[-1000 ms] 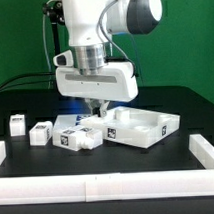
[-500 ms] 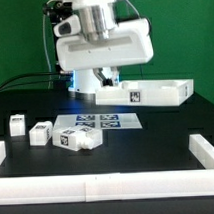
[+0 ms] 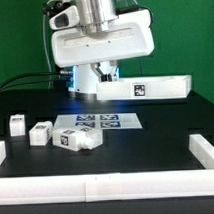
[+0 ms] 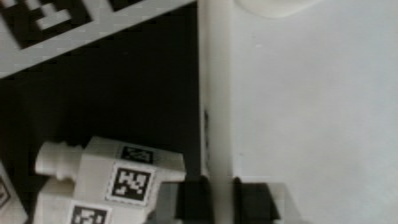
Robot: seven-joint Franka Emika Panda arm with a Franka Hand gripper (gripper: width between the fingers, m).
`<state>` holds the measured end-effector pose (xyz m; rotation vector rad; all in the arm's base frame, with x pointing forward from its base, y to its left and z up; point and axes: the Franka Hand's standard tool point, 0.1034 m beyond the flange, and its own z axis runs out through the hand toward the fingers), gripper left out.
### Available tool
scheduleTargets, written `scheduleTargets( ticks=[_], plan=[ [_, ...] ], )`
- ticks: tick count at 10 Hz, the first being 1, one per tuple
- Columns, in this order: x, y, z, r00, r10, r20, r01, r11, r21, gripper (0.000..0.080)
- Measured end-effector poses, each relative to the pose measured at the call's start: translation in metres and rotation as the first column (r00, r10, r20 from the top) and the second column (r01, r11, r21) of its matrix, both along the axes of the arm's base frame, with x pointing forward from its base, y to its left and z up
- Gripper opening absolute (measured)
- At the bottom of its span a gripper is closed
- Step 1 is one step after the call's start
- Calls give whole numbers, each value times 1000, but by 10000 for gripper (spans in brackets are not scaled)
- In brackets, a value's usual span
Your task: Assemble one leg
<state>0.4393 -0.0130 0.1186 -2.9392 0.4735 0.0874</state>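
Jaws clamped on the thin wall of the large white piece (image 3: 144,89), and the gripper (image 3: 104,79) holds it clear of the table. Up front, a white rail (image 3: 108,183) edges the black table (image 3: 156,143). The legs (image 3: 76,139) lie loose at the exterior view's left, just beside the marker board (image 3: 101,121). Green backdrop (image 3: 193,42) behind.

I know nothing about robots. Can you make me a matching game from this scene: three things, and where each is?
Things:
1 large flat white plastic piece
2 thin white marker board
3 small stubby white leg

Places:
A flat on the black table, mid-scene
B at the exterior view's left of that board
C held in the air by the fingers

Pairs: 1-C, 2-A, 3-B.
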Motion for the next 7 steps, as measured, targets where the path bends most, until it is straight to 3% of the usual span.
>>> scheduleTargets(
  ticks=[1, 2, 3, 7],
  plan=[
    [42, -9, 7, 996, 88, 26, -88, 996, 1, 52],
    [59, -11, 2, 986, 161, 50, -161, 987, 9, 52],
    [62, -15, -6, 982, 179, 59, -181, 983, 30, 52],
    [60, -15, -6, 987, 153, 49, -154, 988, 26, 52]
  ],
)
